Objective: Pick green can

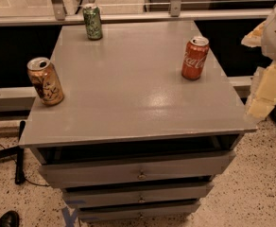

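Note:
The green can (92, 21) stands upright at the far left corner of the grey cabinet top (128, 98); it is green with pale markings and a silver top. My gripper (266, 93) is a pale yellow-white shape at the right edge of the view. It is beyond the cabinet's right side, well above the level of the top, far from the green can and touching nothing.
A red Coca-Cola can (195, 58) stands near the right edge of the top. A gold-tan can (45, 81) stands at the left edge. The cabinet has three drawers (140, 174). A glass railing (128, 13) runs behind. A black pole (20, 150) and a shoe (5, 219) are on the floor at left.

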Tool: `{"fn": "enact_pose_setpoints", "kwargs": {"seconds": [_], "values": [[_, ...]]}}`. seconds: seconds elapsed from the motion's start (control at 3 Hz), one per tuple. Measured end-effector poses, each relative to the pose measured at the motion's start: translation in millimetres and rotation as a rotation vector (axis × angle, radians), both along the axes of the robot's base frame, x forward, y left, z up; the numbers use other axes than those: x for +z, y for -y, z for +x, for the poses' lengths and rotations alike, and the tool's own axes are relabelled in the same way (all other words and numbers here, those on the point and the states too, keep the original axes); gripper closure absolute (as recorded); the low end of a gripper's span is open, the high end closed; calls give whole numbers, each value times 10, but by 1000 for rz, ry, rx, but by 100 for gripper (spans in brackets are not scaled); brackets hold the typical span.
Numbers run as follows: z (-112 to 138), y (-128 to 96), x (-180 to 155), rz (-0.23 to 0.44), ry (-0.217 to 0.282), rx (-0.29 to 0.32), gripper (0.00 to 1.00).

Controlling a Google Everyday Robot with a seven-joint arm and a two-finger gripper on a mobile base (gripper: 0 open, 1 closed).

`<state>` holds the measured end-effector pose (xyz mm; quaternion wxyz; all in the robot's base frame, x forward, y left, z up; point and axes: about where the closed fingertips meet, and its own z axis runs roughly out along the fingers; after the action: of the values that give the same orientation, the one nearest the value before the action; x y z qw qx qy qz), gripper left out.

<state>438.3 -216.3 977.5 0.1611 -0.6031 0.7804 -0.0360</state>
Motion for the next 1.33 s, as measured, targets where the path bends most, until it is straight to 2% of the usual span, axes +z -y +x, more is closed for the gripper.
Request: {"fn": "enact_pose_setpoints", "kwargs": {"seconds": [0.33,0.67,1.0,1.33], "values": [[0,0,0,0,0,0,0],[19,-167,-86,41,4,27,0],[252,-387,-171,134,39,30,0],[653,-683,-133,238,102,15,0]]}}
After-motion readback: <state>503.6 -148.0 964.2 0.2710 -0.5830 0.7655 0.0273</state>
